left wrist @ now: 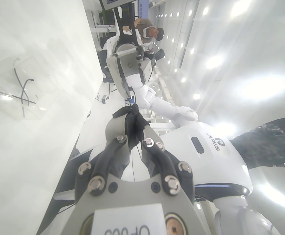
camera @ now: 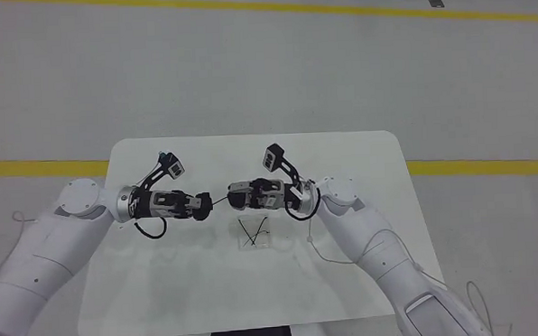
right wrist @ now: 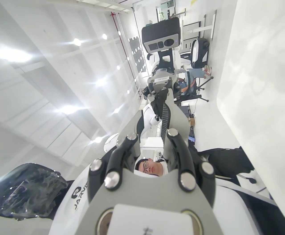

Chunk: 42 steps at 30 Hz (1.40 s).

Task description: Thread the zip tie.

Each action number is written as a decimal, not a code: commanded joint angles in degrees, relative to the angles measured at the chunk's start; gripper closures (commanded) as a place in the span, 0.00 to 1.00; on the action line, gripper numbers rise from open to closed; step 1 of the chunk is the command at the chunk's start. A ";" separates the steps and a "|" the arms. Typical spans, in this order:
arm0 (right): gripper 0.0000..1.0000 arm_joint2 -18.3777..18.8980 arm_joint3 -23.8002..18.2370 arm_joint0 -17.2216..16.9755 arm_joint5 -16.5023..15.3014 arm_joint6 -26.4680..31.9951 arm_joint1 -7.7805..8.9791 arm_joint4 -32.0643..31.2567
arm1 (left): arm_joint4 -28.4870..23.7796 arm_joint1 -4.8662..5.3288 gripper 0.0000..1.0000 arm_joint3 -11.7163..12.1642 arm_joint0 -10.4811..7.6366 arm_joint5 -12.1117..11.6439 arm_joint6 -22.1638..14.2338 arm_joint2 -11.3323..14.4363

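In the top view, the two arms are seen meeting above the middle of the white worktop (camera: 359, 164). The left end effector (camera: 201, 205) and the right end effector (camera: 233, 198) are pointed at each other, tip near tip. A thin dark zip tie (camera: 218, 203) is held in the air between them, above the worktop. Just beside this spot, toward the robot, a clear tray (camera: 254, 245) is set on the worktop with spare ties (camera: 254, 230) crossed inside it.

In the left wrist view, the left end effector (left wrist: 133, 121) is closed, its black pads pressed together on the zip tie (left wrist: 133, 162), which is seen as a fine line running back between the finger links. The right end effector (left wrist: 131, 103) is found just beyond its tip. The clear tray (left wrist: 40, 111) and the spare ties (left wrist: 22, 93) are seen lying on the worktop (left wrist: 55, 44) well apart from the grip.

In the right wrist view, the right end effector (right wrist: 153, 110) is open: a gap is seen between its fingers (right wrist: 131, 126), and the ribbed face of one pad is left uncovered. The left end effector (right wrist: 158, 111) is seen close ahead, pointing at it.
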 commanded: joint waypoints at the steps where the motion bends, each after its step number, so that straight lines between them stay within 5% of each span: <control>1: 0.80 -0.09 0.09 -0.01 -0.20 0.28 -0.05 -0.07 | 0.00 0.00 1.00 0.00 0.00 0.00 0.00 0.00; 23: 1.00 -0.37 -0.05 0.21 -1.81 1.37 -0.42 -1.84 | 0.00 0.00 1.00 0.00 0.00 0.00 0.00 0.00; 32: 1.00 -0.14 -0.14 0.17 -1.63 0.72 -0.44 -2.69 | 0.00 0.00 1.00 0.00 0.00 0.00 0.00 0.00; 33: 1.00 -0.03 -0.12 0.17 -1.66 0.57 -0.42 -2.81 | 0.00 0.00 0.75 0.00 0.00 0.00 0.00 0.00; 34: 1.00 0.12 -0.12 0.15 -1.71 0.42 -0.39 -2.91 | 0.00 0.00 0.17 0.00 0.00 0.00 0.00 0.00; 35: 1.00 0.32 -0.11 0.11 -1.76 0.27 -0.35 -2.94 | 0.00 0.00 0.00 0.00 0.00 0.00 0.00 0.00; 42: 1.00 2.35 -0.54 -0.60 -2.17 -1.21 0.22 -4.04 | 0.73 -0.01 0.00 -0.80 0.41 0.21 2.28 -0.02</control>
